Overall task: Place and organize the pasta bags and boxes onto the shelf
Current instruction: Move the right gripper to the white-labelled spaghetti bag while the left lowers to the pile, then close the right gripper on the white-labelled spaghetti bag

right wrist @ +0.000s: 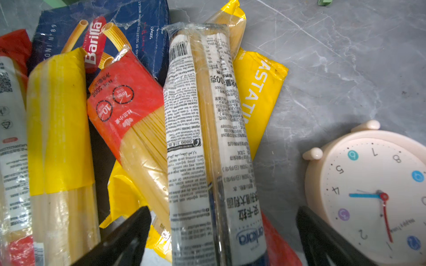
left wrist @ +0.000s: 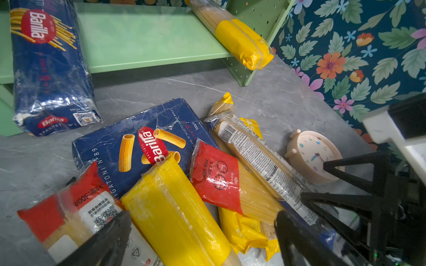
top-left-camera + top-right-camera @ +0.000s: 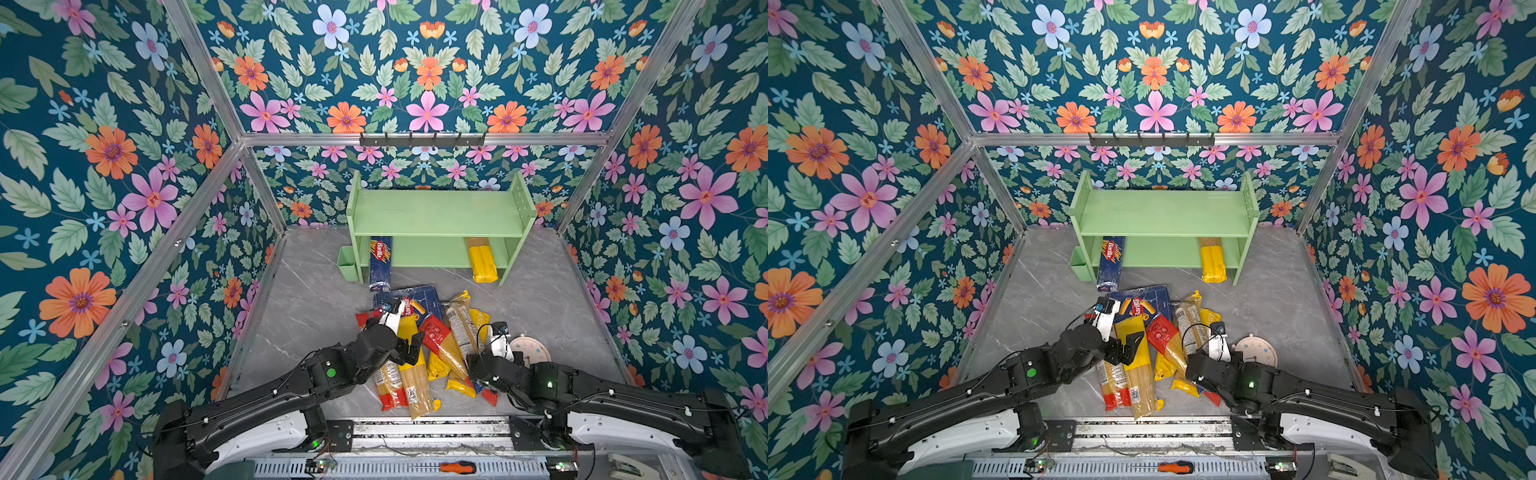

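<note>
Left gripper (image 2: 202,240): spread wide over yellow-banded clear plastic spaghetti bag (image 2: 175,207)
Right gripper (image 1: 221,240): spread, empty
Bag place: heap (image 3: 432,353) toward desk's (image 3: 316,299) front edge
Handling: likely light, slick film, brittle strands; take mid-length

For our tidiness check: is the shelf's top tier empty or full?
Empty: the top tier is bare green; blue box and yellow bag lie below it.

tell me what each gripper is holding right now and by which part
Nothing is held. The left gripper and the right gripper both stand open above the heap of spaghetti bags, gripping none.
</note>
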You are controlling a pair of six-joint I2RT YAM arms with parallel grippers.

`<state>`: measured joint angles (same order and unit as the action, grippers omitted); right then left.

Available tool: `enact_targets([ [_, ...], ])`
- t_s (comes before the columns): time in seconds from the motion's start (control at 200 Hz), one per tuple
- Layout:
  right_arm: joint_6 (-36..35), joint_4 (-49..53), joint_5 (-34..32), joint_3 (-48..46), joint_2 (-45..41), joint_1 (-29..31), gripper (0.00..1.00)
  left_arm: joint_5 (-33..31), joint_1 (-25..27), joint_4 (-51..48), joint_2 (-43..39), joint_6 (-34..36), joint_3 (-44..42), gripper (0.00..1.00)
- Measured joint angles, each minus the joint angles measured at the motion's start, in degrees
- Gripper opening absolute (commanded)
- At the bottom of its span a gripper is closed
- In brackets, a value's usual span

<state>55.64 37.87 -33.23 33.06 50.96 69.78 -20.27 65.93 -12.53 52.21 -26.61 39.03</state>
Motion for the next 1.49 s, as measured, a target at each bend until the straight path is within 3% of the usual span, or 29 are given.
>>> enact_targets([
  [0.495,5.49,0.9,-0.72,-4.55,-2.54,2.16,0.99,-8.22,2.58,1.38,0.85,2.97,-1.16,1.0],
  [1.07,7.34,-11.41,-0.44,-12.83,-2.19,5.01,0.99,-9.73,2.58,1.4,0.26,3.19,-1.36,1.0],
  [1.495,10.14,-8.7,-5.44,-9.09,5.29,11.61,0.97,-10.05,2.64,1.29,-0.15,2.89,-0.85,1.0],
])
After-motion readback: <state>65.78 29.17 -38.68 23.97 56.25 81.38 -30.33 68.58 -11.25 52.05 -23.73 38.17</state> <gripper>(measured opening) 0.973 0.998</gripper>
